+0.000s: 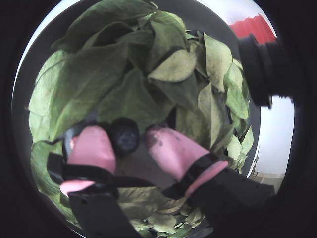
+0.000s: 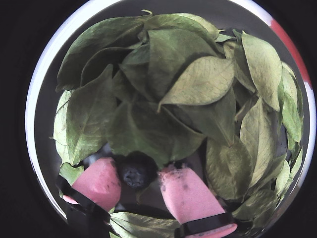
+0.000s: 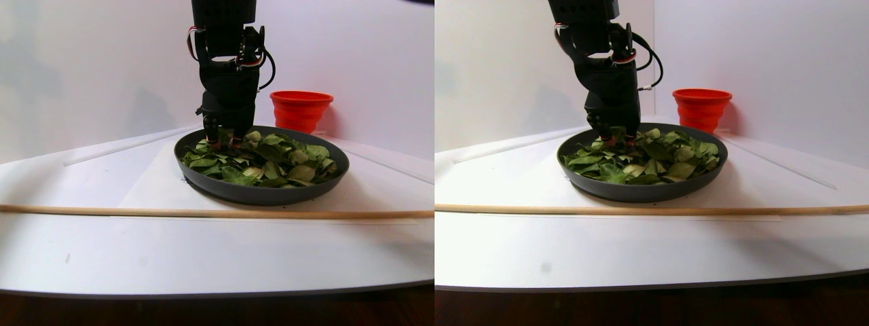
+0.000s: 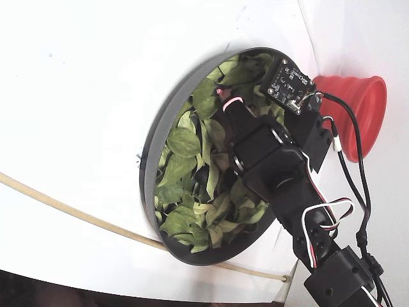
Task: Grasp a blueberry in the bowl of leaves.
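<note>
We see a white table (image 3: 204,251) with a thin wooden stick (image 3: 204,213) lying across its front, and on the table a wide dark bowl (image 3: 261,193) full of green leaves (image 2: 148,129). In the stereo pair view the black arm (image 3: 227,61) comes down almost straight from the top edge, where it is cut off, and its tip goes into the leaves near the back left rim of the bowl. In the fixed view the arm covers much of the bowl's right part, and the fingertips are mostly hidden under it. A red cup (image 3: 301,109) stands behind the bowl, apart from it; in a wrist view only a small red piece of it shows, behind a black round part of the arm. The gripper (image 2: 140,174) has two pink fingers (image 2: 99,181), and they are nearly shut, with a gap about as wide as the berry. The blueberry (image 2: 136,171) lies between them on the leaves; it seems to touch the left finger in both wrist views, and a small gap stays to the right finger. We cannot tell if the fingers already press it. The berry's upper edge shows in front of a leaf.
</note>
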